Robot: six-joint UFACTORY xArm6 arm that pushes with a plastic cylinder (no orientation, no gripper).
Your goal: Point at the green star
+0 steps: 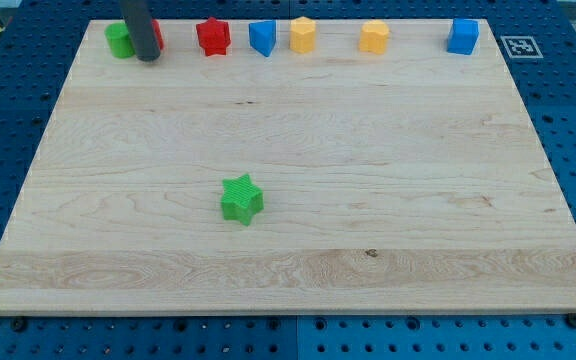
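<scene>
The green star (241, 198) lies on the wooden board (418, 200), left of centre and towards the view's bottom. My tip (148, 57) is at the view's top left, at the end of the dark rod. It stands between a green block (119, 40) on its left and a red block (158, 36) that the rod partly hides. The tip is far from the green star, up and to the left of it.
A row of blocks runs along the board's top edge: a red star (212, 37), a blue block (261, 38), two yellow blocks (302, 35) (374, 37), and a blue cube (462, 36). A marker tag (519, 46) sits beyond the top right corner.
</scene>
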